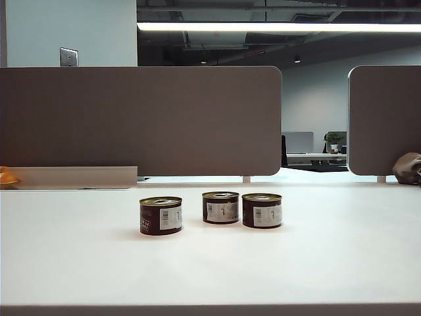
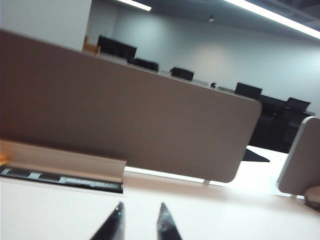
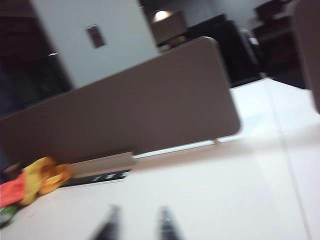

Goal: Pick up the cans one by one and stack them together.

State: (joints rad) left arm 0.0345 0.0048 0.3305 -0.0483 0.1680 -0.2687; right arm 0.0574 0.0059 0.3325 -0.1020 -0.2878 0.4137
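Maroon-labelled, gold-lidded cans stand upright in a row on the white table (image 1: 342,263), lower centre of the exterior view: the left can (image 1: 160,215) slightly apart, the middle can (image 1: 220,207) and the right can (image 1: 262,210) almost touching. Neither gripper appears there. The left gripper (image 2: 140,220) hangs over bare tabletop, fingertips spread with a clear gap, facing a grey partition (image 2: 150,125). The right gripper (image 3: 137,222) is blurred, tips parted, holding nothing. No can lies between either pair of jaws.
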